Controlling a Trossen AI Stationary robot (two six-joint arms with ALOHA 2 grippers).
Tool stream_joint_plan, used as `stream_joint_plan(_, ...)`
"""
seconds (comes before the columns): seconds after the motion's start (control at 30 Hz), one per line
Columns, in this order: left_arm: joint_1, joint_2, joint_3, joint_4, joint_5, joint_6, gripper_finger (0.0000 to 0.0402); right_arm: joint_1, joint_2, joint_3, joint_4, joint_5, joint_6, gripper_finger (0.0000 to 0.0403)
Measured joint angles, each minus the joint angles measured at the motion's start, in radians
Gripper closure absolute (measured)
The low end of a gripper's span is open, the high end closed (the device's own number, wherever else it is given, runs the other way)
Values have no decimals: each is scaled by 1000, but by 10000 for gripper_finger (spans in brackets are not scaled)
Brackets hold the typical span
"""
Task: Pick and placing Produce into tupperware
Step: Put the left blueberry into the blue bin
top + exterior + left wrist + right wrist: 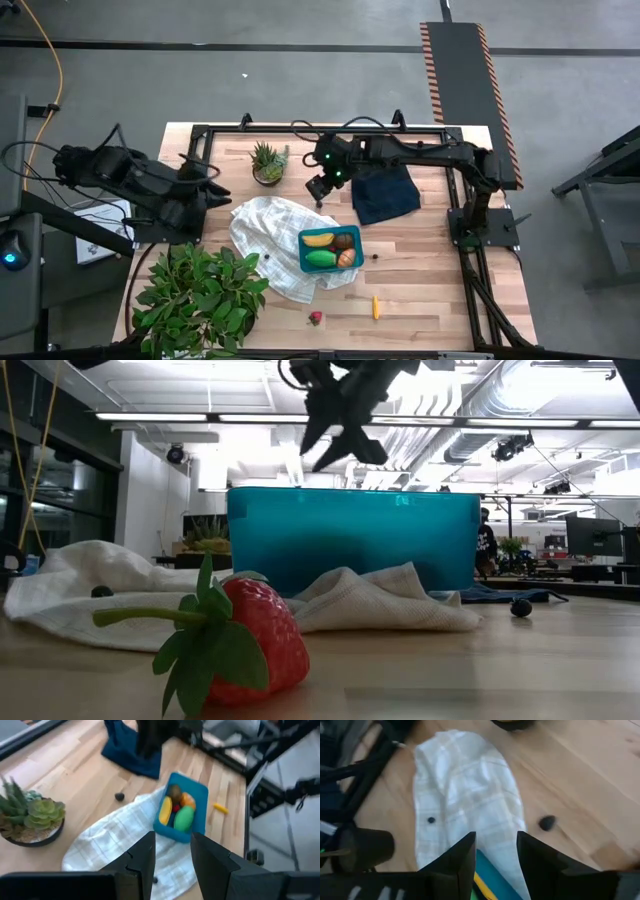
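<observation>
The teal tupperware stands open on a white checked cloth. It holds the yellow banana, a green fruit, a brown round one and a rounded orange-brown one. On the bare table lie the strawberry, the carrot and a dark berry. Another berry lies on the wood beside the cloth, and a third sits on the cloth. My right gripper hovers open above the cloth's far edge, holding nothing. My left gripper waits open at the table's left side.
A potted succulent stands at the far side. A dark navy cloth lies under the right arm. A big leafy plant fills the near left corner. Bare wood shows along the near edge around the strawberry.
</observation>
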Motion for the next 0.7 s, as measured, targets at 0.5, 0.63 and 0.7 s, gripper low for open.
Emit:
stream_joint_plan(0.5,0,124,-1,-47,73,62,291,-45,34,-1,-154,15,-140,270)
stream_joint_plan(0.63,1,163,-1,-62,73,55,291,-44,43,-1,-208,71,-254,269)
stream_joint_plan(0.7,5,180,-1,-62,74,37,291,-44,43,-1,-238,114,-327,270)
